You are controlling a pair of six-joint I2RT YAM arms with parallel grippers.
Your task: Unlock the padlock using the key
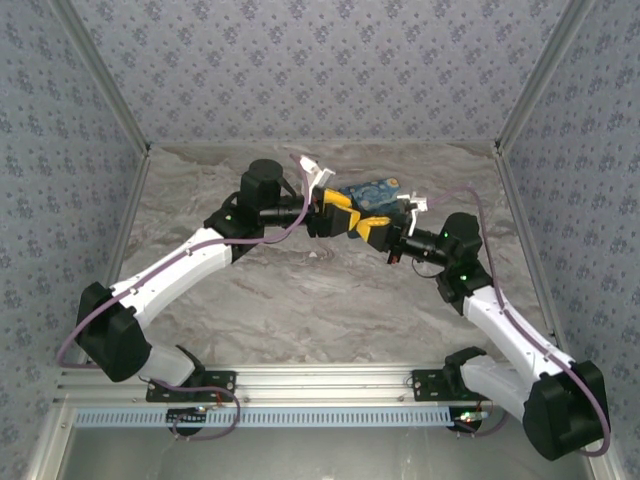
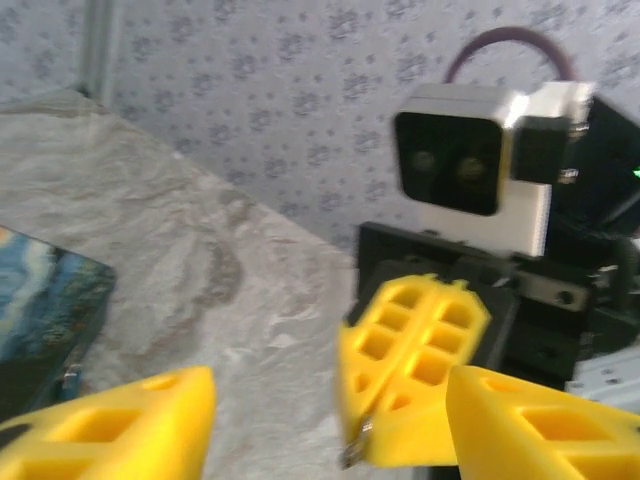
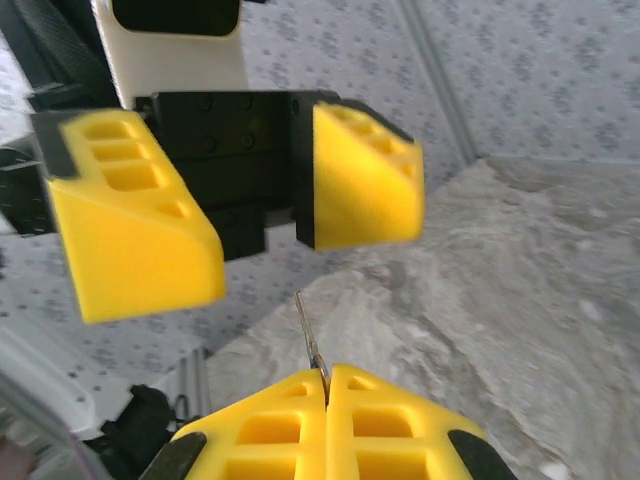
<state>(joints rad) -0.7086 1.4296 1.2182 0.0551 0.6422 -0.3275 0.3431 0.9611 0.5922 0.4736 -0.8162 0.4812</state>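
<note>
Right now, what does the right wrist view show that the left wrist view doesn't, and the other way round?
Right wrist, not left wrist: the key as a clear thin blade standing out of the shut right gripper, pointing toward the open left gripper.
Left wrist, not right wrist: the blue painted box at the left edge and the right arm's wrist camera.
Both: the two grippers facing each other, the key (a blurred speck from the left wrist), the marble table and the patterned wall.

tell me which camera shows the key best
The right wrist view: the key sticks up as a thin metal sliver pinched between the shut right jaws. The left wrist view catches just a blurred glint of it at those jaws' tip. From the top view it is too small to make out.
</note>
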